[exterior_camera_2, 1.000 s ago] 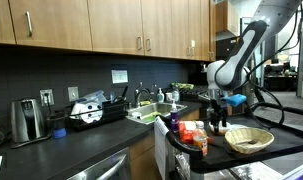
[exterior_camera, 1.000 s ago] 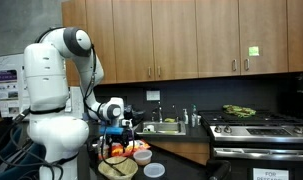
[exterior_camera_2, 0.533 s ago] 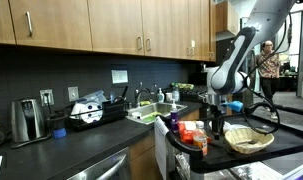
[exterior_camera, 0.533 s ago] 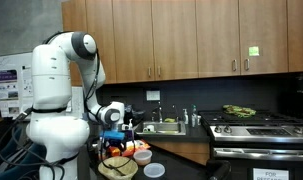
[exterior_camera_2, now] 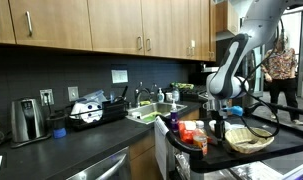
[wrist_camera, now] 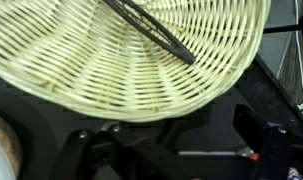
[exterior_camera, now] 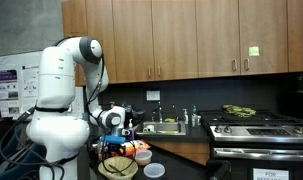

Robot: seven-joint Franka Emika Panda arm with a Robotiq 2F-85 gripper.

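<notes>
A round wicker basket (wrist_camera: 141,60) fills the upper part of the wrist view, with a thin dark utensil (wrist_camera: 151,30) lying inside it. My gripper (wrist_camera: 176,145) hangs low over the black tabletop just outside the basket's rim, open, with nothing between its fingers (wrist_camera: 259,135). A slim silver rod with a red tip (wrist_camera: 219,153) lies on the dark surface between the fingers. In both exterior views the gripper (exterior_camera: 115,147) (exterior_camera_2: 215,127) hangs just above the basket (exterior_camera: 118,167) (exterior_camera_2: 249,140), beside its edge.
Orange and red packages (exterior_camera_2: 191,136) and a white bowl (exterior_camera: 153,171) crowd the small black table next to the basket. Behind it run a counter with a sink (exterior_camera: 169,126), a stove (exterior_camera: 259,128) and a kettle (exterior_camera_2: 27,119). A person (exterior_camera_2: 283,70) stands at the far side.
The arm has come down, bringing the open gripper closer to the basket and tabletop. The person in the background has walked further into view.
</notes>
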